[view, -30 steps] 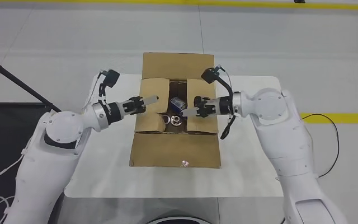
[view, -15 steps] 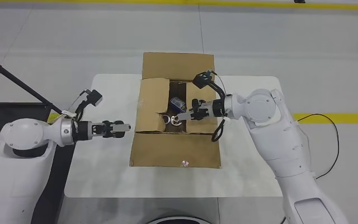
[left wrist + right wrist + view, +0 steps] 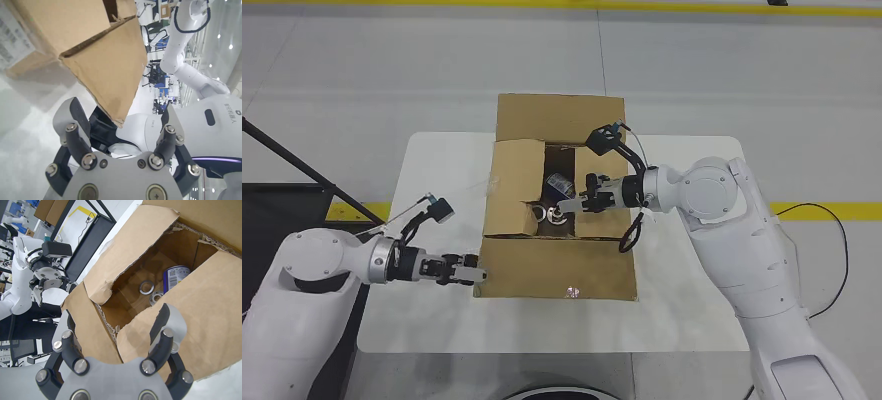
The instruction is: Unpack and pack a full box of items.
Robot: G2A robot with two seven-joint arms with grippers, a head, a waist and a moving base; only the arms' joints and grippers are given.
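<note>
Cardboard box (image 3: 555,270) sits mid-counter (image 3: 682,300), top opened. The far flap and the flap nearest the robot are both folded outward. The flap on the box's left side lies folded inward, partly over the opening. The flap on its right side lies partly over the opening.

Inside the box, on its floor: a blue labelled can (image 3: 174,278) lying on its side toward the far end. Just beside it are a plain metal ring (image 3: 146,287) and a flanged metal ring (image 3: 156,296), close together (whether the two touch, cannot tell).

Left gripper (image 3: 476,271) is at the box's near-left corner, level with the edge of the outward-folded near flap. Its fingers are spread apart and grasp nothing. In the left wrist view the corner tip of a flap pokes in between the released fingers (image 3: 79,115); contact with either finger cannot be judged.

Right gripper (image 3: 562,207) hangs over the box opening, at the inner edge of the right-side flap, above the rings. It is released too, its fingers (image 3: 166,317) wide and nothing between them.
</note>
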